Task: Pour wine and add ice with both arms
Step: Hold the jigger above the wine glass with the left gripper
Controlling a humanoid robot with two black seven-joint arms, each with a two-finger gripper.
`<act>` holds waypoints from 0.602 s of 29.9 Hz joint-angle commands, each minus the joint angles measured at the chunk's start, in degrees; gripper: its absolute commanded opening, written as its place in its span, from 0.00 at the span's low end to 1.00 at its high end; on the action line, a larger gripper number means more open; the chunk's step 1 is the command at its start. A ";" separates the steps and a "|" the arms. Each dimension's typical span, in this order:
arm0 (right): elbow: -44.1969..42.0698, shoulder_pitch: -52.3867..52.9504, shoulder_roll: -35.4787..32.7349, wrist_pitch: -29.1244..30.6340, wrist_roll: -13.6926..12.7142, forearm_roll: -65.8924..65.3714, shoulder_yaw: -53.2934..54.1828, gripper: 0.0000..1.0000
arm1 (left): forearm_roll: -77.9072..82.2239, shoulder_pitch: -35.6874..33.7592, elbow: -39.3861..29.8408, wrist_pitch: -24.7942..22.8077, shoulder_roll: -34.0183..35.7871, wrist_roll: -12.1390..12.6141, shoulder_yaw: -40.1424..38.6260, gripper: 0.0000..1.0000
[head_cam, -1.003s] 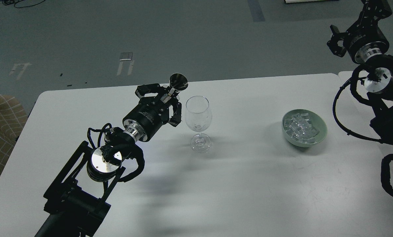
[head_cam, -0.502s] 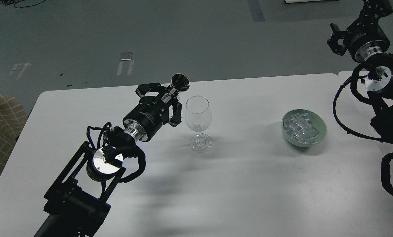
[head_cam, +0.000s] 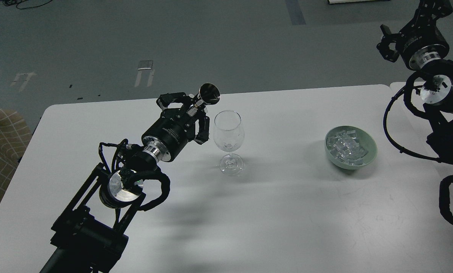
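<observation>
White tabletop [head_cam: 287,212] fills most of our head view, and we read it from the left. Our left arm reaches in from the lower left, and our left gripper [head_cam: 190,110] has its fingers closed around a small metal jigger [head_cam: 207,94], whose flared mouth is tilted up and toward the right. Whether any liquid sits in the jigger, we cannot tell. Just beside it, to the right, a clear stemmed wine glass [head_cam: 228,132] stands upright on the table, with the jigger's mouth near its rim and slightly above it, not touching. The bowl of the glass shows some faint clear glints low down; we cannot say whether they are wine or reflection. Farther right, well apart from the glass, a pale green bowl [head_cam: 370,146] rests on the table and holds a heap of clear ice cubes [head_cam: 346,146]. At the far right our right gripper [head_cam: 386,43] hangs high beyond the table's edge, well away from the bowl; its jaws stand open.
</observation>
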 commanded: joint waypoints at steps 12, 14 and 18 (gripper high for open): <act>0.16 0.00 0.00 -0.01 0.00 0.00 0.17 1.00 | 4.34 -0.04 0.07 -0.52 0.23 -0.12 0.82 0.00; 0.16 0.00 0.00 -0.01 0.00 0.00 0.17 1.00 | 4.34 -0.13 0.16 -0.61 0.23 -0.03 0.82 0.00; 0.16 0.00 0.00 -0.01 0.00 0.00 0.17 1.00 | 4.51 -0.22 0.16 -0.61 0.23 -0.12 0.82 0.00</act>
